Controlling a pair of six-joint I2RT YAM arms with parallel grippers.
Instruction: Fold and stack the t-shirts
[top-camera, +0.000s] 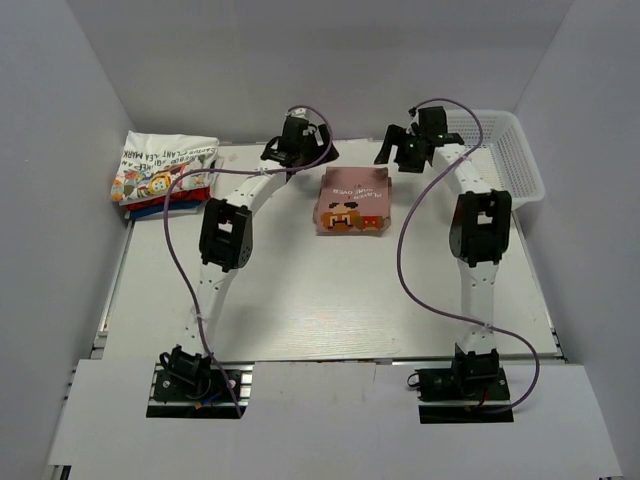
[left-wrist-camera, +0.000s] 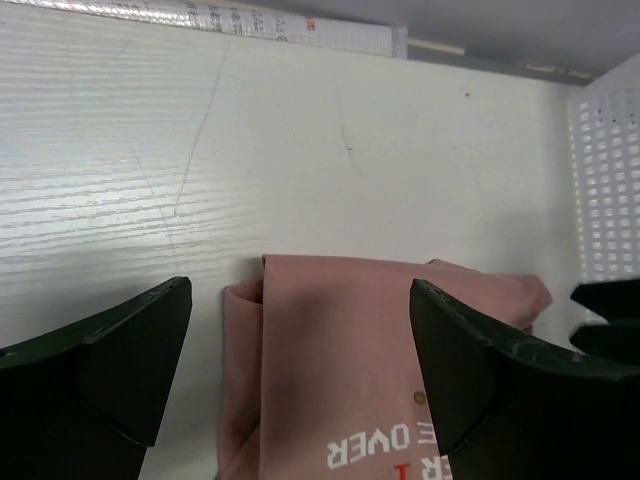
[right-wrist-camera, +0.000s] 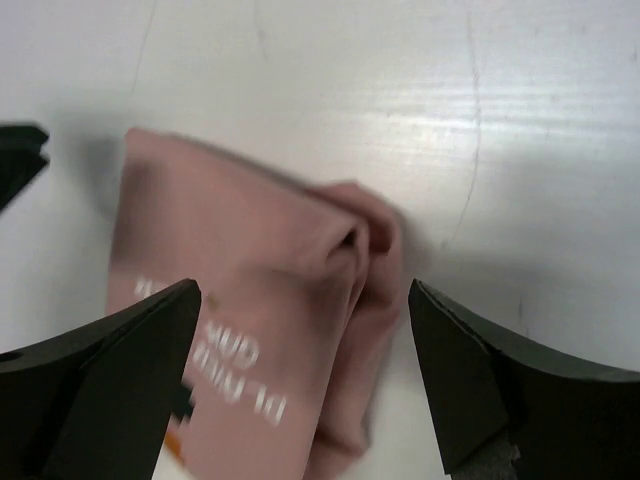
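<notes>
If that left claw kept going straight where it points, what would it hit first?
Likely the pink t-shirt, whose folded edge lies ahead of the open left gripper; depth is unclear.

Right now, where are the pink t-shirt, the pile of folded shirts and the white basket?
pink t-shirt (top-camera: 352, 200), top view, middle of its printed front.
pile of folded shirts (top-camera: 160, 168), top view, on the white top shirt.
white basket (top-camera: 522, 162), top view, on its mesh wall.

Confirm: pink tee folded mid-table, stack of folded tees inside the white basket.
Not quite. The stack of folded tees sits at far left of the table, outside the white basket at far right; the top external view shows it. The pink tee does lie folded mid-table.
</notes>
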